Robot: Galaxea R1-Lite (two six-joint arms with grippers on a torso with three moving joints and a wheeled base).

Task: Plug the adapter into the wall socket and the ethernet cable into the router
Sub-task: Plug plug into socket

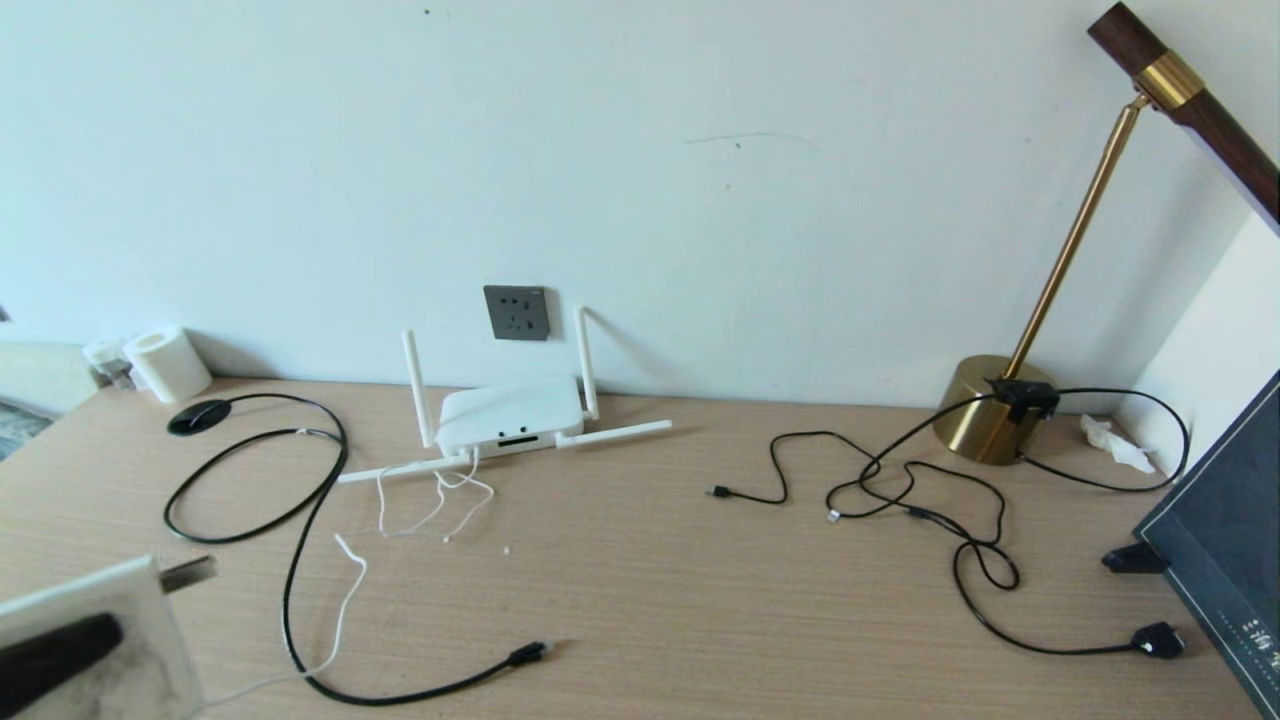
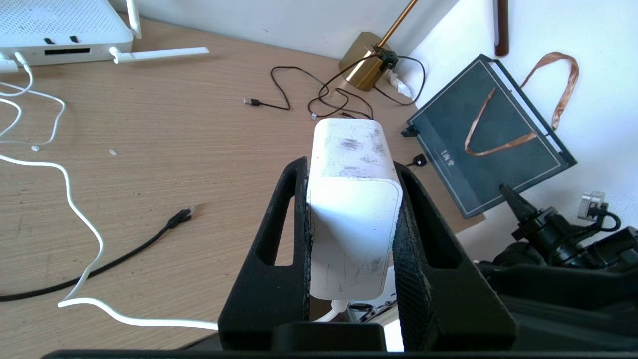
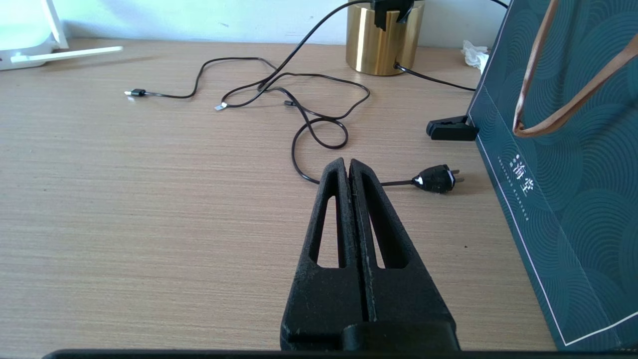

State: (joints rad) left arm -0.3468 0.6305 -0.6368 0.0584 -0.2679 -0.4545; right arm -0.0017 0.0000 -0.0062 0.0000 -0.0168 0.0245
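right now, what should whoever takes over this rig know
Left end effector: shut on the adapter, held above the table's near left corner, prongs toward the wall.
Right end effector: shut, empty, parked over the table's right side.
Socket: on the wall behind the router, nothing in it.
Ethernet cable: on the table, plug lying loose near the front.
Done: adapter picked up.
Left: plug adapter into socket, ethernet into router.
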